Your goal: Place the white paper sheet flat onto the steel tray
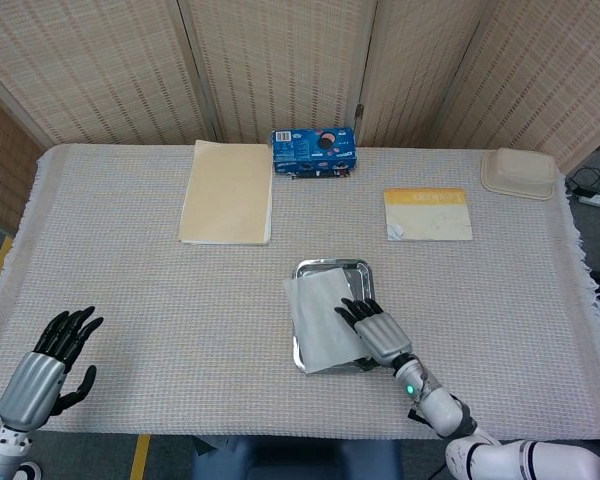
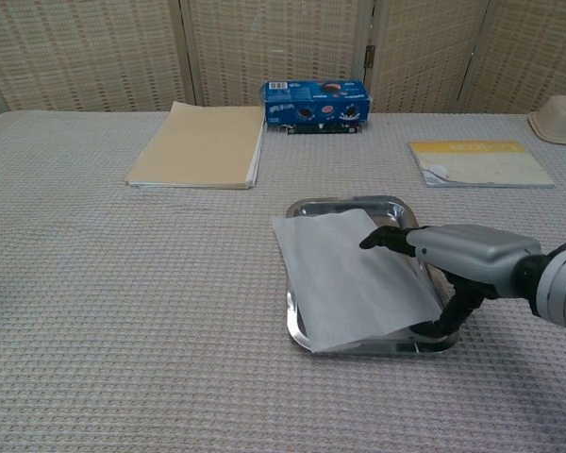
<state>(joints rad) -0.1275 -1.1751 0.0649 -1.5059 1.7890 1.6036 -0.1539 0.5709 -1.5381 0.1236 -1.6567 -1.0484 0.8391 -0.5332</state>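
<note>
The white paper sheet lies tilted across the steel tray, covering most of it and overhanging the left rim. My right hand is low over the tray's right side. Its fingers lie stretched on the sheet's right edge and its thumb curls under the near right corner, so it still pinches the paper. The far strip of the tray shows bare. My left hand hovers at the table's near left corner with its fingers spread and nothing in it; the chest view does not show it.
A beige stack of sheets lies at the back left, with a blue box beside it. A yellow-and-white booklet lies right of centre. A beige lidded container sits at the far right corner.
</note>
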